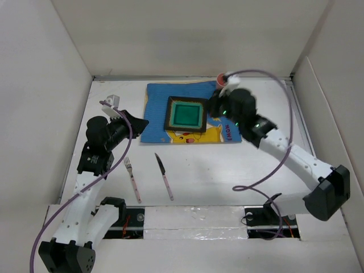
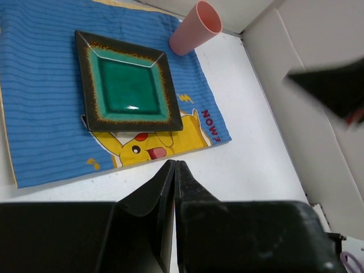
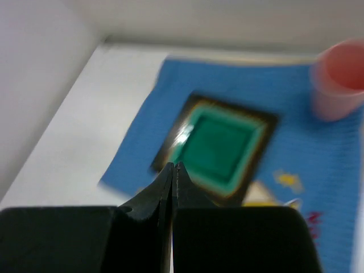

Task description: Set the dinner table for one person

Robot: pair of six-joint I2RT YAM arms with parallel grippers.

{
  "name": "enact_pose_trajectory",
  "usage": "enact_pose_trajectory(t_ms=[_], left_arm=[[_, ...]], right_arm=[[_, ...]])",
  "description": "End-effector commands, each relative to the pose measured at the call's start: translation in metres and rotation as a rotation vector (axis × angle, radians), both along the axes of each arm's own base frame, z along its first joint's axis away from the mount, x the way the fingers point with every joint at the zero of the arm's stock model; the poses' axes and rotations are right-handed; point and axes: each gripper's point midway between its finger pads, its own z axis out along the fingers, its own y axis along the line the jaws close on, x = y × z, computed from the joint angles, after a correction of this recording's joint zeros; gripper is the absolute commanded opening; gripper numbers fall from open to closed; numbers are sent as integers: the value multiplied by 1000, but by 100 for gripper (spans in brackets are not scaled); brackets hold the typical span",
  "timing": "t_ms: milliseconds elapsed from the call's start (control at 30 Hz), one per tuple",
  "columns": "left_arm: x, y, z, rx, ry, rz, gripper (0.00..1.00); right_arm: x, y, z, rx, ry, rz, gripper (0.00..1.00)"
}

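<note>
A square green plate with a dark rim (image 1: 185, 114) lies on the blue placemat with a yellow cartoon print (image 1: 156, 105) at the back of the white dinner table (image 1: 227, 170). A pink cup (image 1: 222, 81) stands at the mat's far right corner, partly hidden by my right arm. A fork (image 1: 132, 179) and a knife (image 1: 164, 175) lie on the table near the front. My left gripper (image 1: 144, 121) is shut and empty at the mat's left edge. My right gripper (image 1: 210, 107) is shut and empty, above the plate's right edge. The plate (image 2: 129, 82) and cup (image 2: 196, 28) show in the left wrist view, and the right wrist view shows the plate (image 3: 219, 145) and cup (image 3: 341, 79) blurred.
White panels wall the table on the left, back and right. A small white camera (image 1: 112, 100) sits on my left arm's wrist. A purple cable loops from the right arm down onto the table (image 1: 250, 185). The fork and knife lie side by side, handles toward the front edge.
</note>
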Motion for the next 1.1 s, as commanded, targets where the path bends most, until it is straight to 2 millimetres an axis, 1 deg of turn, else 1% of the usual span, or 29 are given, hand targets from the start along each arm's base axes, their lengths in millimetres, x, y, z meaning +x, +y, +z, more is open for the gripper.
enact_pose_trajectory(t_ms=[0, 33, 67, 100, 133, 167, 200, 233, 300, 333, 367, 400, 433, 467, 500, 533, 567, 600, 667, 700, 800, 833, 867, 900, 933, 1000, 1033, 1067], left_arm=[[1, 5, 19, 2, -82, 25, 0], [-2, 5, 22, -3, -94, 26, 0], [-2, 7, 24, -2, -100, 35, 0], [-3, 8, 29, -3, -115, 44, 0], [-2, 11, 30, 3, -116, 62, 0], [-2, 12, 30, 4, -119, 65, 2], [-5, 12, 32, 3, -127, 65, 6], [-6, 12, 35, -1, -137, 65, 17], [-6, 13, 38, -6, -145, 70, 26], [-5, 16, 38, -5, -145, 82, 33], [-5, 15, 39, -5, -145, 80, 36], [-6, 15, 38, -6, -145, 77, 40], [-7, 15, 39, -7, -151, 77, 47], [-7, 16, 40, -8, -154, 81, 48], [-5, 16, 38, -5, -147, 84, 50], [-5, 16, 38, -4, -144, 84, 50], [-6, 16, 38, -3, -145, 81, 51], [-8, 15, 40, -7, -153, 77, 51], [-8, 17, 41, -5, -160, 85, 51], [-7, 17, 40, -3, -149, 87, 51], [-9, 15, 41, -6, -155, 75, 51], [-9, 15, 41, -7, -154, 74, 50], [-9, 15, 42, -7, -156, 75, 51], [-7, 15, 40, -4, -148, 78, 51], [-7, 15, 40, -5, -146, 73, 50], [-9, 12, 41, -12, -151, 57, 50], [-10, 11, 40, -14, -150, 50, 50], [-10, 11, 41, -15, -153, 51, 50]], right_arm=[[-65, 78, -62, 9, 78, 206, 0], [-82, 85, -90, -33, 126, 214, 0], [-99, 94, -102, -48, 156, 225, 0], [-132, 117, -112, -70, 177, 281, 0], [-163, 126, -137, -130, 224, 303, 0], [-160, 121, -146, -148, 242, 259, 0], [-183, 131, -155, -182, 248, 285, 0], [-187, 128, -175, -250, 267, 249, 8], [-201, 139, -190, -269, 302, 259, 29], [-213, 147, -197, -288, 308, 281, 46], [-219, 152, -217, -334, 328, 292, 50], [-223, 163, -215, -335, 321, 301, 51], [-233, 170, -222, -366, 321, 323, 52], [-237, 175, -239, -415, 334, 330, 52], [-239, 186, -234, -412, 328, 335, 52], [-236, 184, -241, -443, 333, 309, 52], [-239, 188, -247, -462, 337, 314, 52], [-239, 188, -261, -498, 352, 307, 52], [-237, 193, -264, -511, 349, 304, 51], [-236, 193, -271, -523, 354, 298, 51], [-235, 194, -281, -543, 361, 291, 41], [-235, 190, -293, -579, 372, 279, 37], [-233, 191, -294, -587, 375, 266, 35], [-232, 189, -297, -603, 381, 250, 34], [-231, 184, -303, -625, 386, 230, 30], [-230, 184, -303, -624, 382, 228, 18], [-229, 185, -298, -613, 372, 223, 6], [-228, 185, -295, -607, 371, 219, 1]])
